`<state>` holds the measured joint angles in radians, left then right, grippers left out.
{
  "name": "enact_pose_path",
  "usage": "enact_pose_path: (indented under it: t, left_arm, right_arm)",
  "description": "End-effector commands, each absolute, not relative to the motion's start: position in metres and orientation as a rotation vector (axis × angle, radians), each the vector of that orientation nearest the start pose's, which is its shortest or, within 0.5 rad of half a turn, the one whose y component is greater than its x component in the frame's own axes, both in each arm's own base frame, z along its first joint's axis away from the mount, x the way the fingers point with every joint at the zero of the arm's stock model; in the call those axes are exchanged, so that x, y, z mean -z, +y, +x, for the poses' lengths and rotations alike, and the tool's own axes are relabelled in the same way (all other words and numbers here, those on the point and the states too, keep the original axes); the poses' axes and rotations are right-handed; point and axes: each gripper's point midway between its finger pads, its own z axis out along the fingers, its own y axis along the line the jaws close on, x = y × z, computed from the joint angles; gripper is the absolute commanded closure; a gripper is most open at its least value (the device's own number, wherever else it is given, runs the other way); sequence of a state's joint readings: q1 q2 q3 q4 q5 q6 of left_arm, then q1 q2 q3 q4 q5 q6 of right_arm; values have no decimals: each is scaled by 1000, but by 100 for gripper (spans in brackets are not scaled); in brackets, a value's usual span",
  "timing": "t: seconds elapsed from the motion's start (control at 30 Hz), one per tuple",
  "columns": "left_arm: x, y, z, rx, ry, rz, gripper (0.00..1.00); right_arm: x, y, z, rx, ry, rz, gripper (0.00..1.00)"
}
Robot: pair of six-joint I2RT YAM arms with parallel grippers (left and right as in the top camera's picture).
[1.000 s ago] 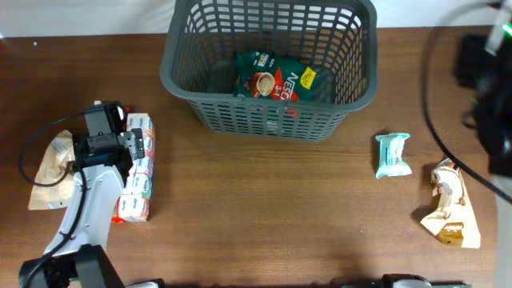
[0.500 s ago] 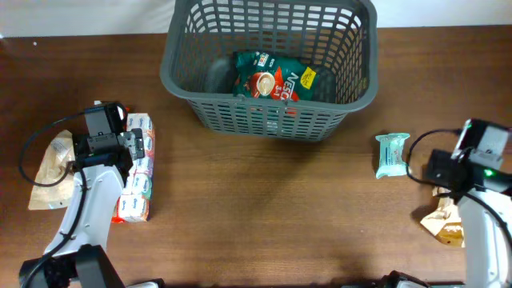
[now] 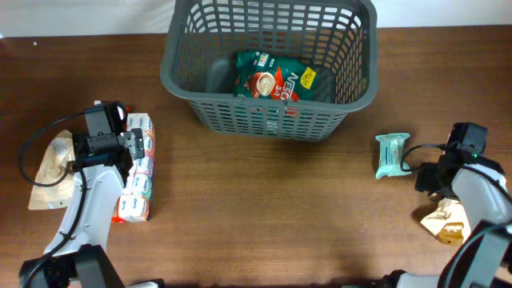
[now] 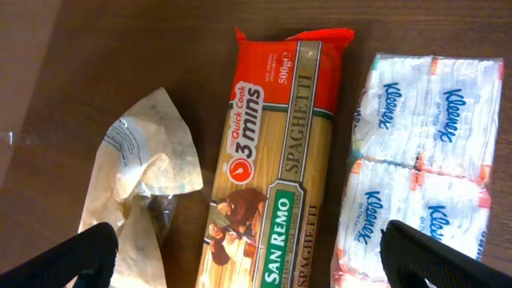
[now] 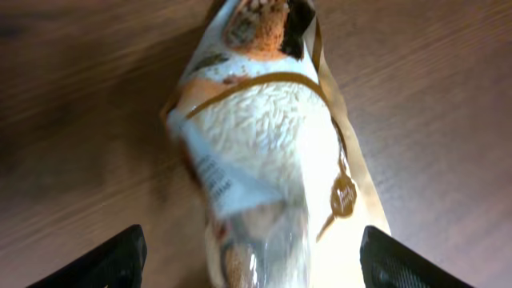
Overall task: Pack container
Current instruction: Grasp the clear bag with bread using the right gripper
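The dark grey lattice basket (image 3: 264, 120) stands at the back middle with a green and red coffee packet (image 3: 272, 80) inside. My left gripper (image 4: 264, 260) is open, its fingers either side of a red and gold spaghetti pack (image 4: 276, 160) lying on the table. In the overhead view the left arm (image 3: 100, 136) hides the spaghetti. My right gripper (image 5: 256, 260) is open and straddles a tan rice bag (image 5: 264, 144), which lies at the right edge (image 3: 452, 220). The right wrist (image 3: 452, 164) sits above that bag.
A crumpled tan bag (image 4: 140, 184) lies left of the spaghetti and a stack of tissue packs (image 4: 424, 160) right of it; both show overhead, the bag (image 3: 48, 172) and the tissues (image 3: 140, 172). A teal packet (image 3: 392, 154) lies left of the right arm.
The right arm came in from the far right edge and now sits low over the rice bag. The left arm has not moved.
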<state>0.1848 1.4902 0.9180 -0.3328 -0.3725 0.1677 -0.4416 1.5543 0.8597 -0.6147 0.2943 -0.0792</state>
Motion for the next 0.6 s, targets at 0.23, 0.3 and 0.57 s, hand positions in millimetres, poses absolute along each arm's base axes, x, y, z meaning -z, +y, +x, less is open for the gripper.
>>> enact_pose_path:
  t: [0.23, 0.3, 0.57]
  left_arm:
    - [-118, 135, 364, -630, 2465, -181, 1]
    - [-118, 135, 364, -630, 2465, -180, 1]
    - [-118, 135, 364, -630, 2465, -181, 1]
  right_arm:
    - [-9, -196, 244, 546, 2895, 687, 18]
    - [-3, -196, 244, 545, 2908, 687, 19]
    - [16, -194, 240, 530, 2927, 774, 96]
